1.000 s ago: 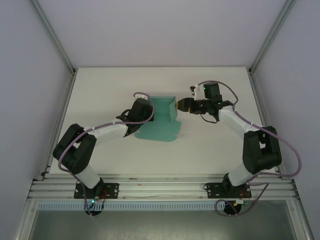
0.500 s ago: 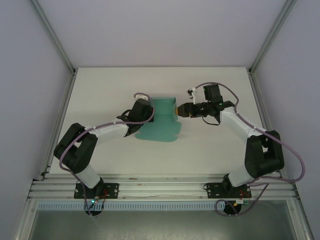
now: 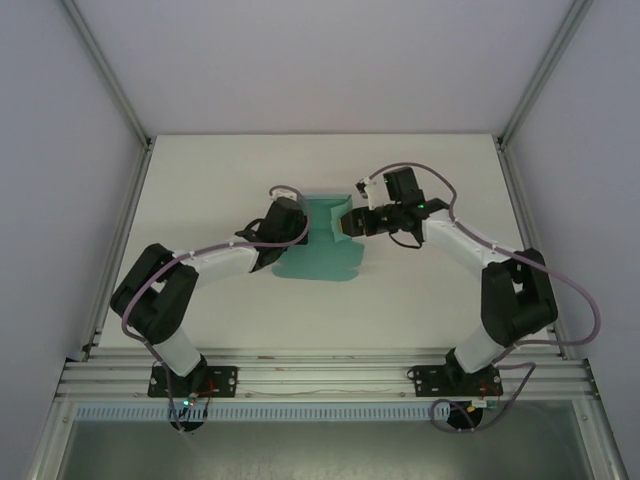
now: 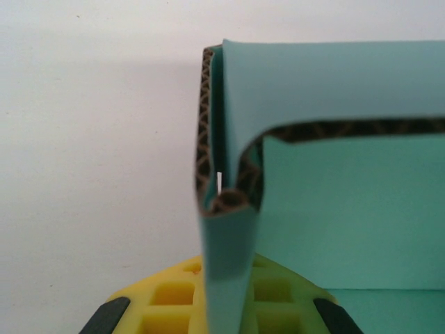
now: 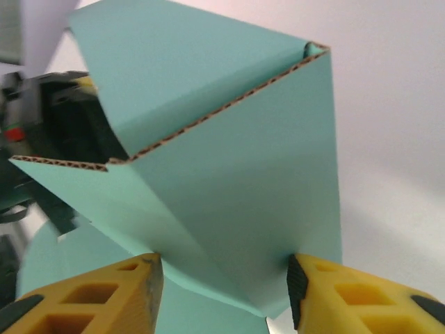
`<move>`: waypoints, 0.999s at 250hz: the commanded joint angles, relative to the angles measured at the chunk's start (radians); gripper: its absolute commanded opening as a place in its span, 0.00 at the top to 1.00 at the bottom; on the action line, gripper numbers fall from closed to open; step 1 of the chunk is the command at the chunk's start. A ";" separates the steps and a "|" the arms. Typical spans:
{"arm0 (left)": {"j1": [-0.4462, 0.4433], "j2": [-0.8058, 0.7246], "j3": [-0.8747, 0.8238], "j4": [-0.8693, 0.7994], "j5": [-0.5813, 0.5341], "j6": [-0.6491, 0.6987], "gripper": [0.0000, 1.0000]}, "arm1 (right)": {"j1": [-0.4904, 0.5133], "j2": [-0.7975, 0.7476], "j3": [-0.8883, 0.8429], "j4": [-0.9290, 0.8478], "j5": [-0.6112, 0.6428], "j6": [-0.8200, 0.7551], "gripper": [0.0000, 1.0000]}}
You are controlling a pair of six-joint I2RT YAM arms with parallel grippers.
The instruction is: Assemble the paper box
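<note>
The paper box [image 3: 325, 250] is teal-green corrugated card, half folded, in the middle of the table [image 3: 230, 170]; its flat part with rounded tabs lies toward the near side. My left gripper [image 3: 303, 226] is at the box's left raised wall. In the left wrist view the left gripper [image 4: 222, 309] is shut on a doubled-over wall of the paper box [image 4: 348, 209]. My right gripper [image 3: 347, 222] comes in from the right. In the right wrist view the right gripper [image 5: 222, 278] has both yellow fingers [image 5: 348, 296] against the outer face of a folded side flap of the box [image 5: 229, 181], spread apart.
Both arms reach in toward the table's centre from the near edge. Aluminium frame posts [image 3: 110, 90] and white walls close in the table at the left, right and back. The left arm's dark wrist [image 5: 55, 125] shows behind the box in the right wrist view.
My right gripper has moved left onto the box's right flap, pushing it inward, and its fingers have narrowed. The left gripper has kept its hold and place.
</note>
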 commanded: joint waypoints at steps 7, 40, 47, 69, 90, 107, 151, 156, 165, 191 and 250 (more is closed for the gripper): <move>-0.009 0.003 0.023 0.017 0.066 0.027 1.00 | 0.038 0.044 0.025 0.092 0.259 0.065 0.44; -0.012 -0.003 0.016 0.029 0.082 0.039 1.00 | 0.042 0.090 0.018 0.177 0.381 0.111 0.45; -0.012 0.000 0.021 0.022 0.083 0.040 1.00 | 0.041 0.106 0.023 0.178 0.387 0.112 0.45; -0.013 0.021 0.036 -0.005 0.083 0.046 1.00 | 0.048 0.159 0.045 0.180 0.385 0.103 0.48; -0.015 0.038 0.040 -0.011 0.073 0.040 1.00 | 0.053 0.194 0.030 0.239 0.381 0.109 0.58; -0.017 0.053 0.040 -0.004 0.083 0.044 1.00 | 0.053 0.217 0.015 0.292 0.364 0.115 0.59; -0.026 0.108 0.070 -0.033 0.082 0.055 1.00 | 0.055 0.267 0.004 0.350 0.313 0.101 0.59; -0.026 0.111 0.071 -0.036 0.079 0.056 1.00 | 0.055 0.274 0.005 0.350 0.315 0.104 0.59; -0.028 0.117 0.074 -0.038 0.078 0.057 1.00 | 0.055 0.288 0.013 0.339 0.314 0.095 0.59; -0.027 0.124 0.078 -0.044 0.073 0.059 1.00 | 0.055 0.328 0.027 0.323 0.310 0.092 0.59; -0.032 0.131 0.084 -0.060 0.060 0.065 1.00 | 0.055 0.384 0.045 0.306 0.367 0.099 0.74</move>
